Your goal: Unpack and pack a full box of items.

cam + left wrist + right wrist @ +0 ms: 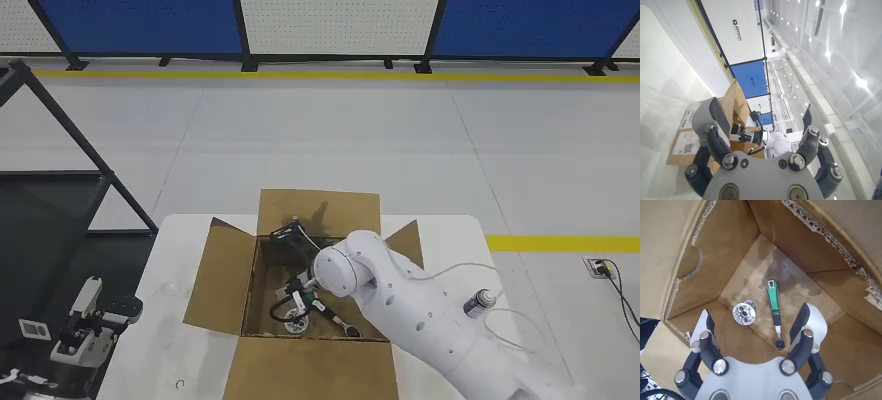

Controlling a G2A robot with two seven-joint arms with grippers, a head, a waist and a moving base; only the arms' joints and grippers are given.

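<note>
Top view: an open box (215, 275) is seen, a can (481, 301) to its right. Left wrist view: the left gripper (762, 111) is held wide open outside the box. Right wrist view: the right gripper (755, 313) is spread wide inside the box, above a ratchet (773, 306) and a spool (744, 313).

Box (215, 280) with 4 flaps spread, standing mid-table (170, 340); on its floor lie 2 items side by side but apart — spool (744, 313) left, ratchet (773, 300) right, both toward the robot's side. Right gripper (755, 315) hangs above them; 1 can (481, 302) sits on the table, right of the box.
</note>
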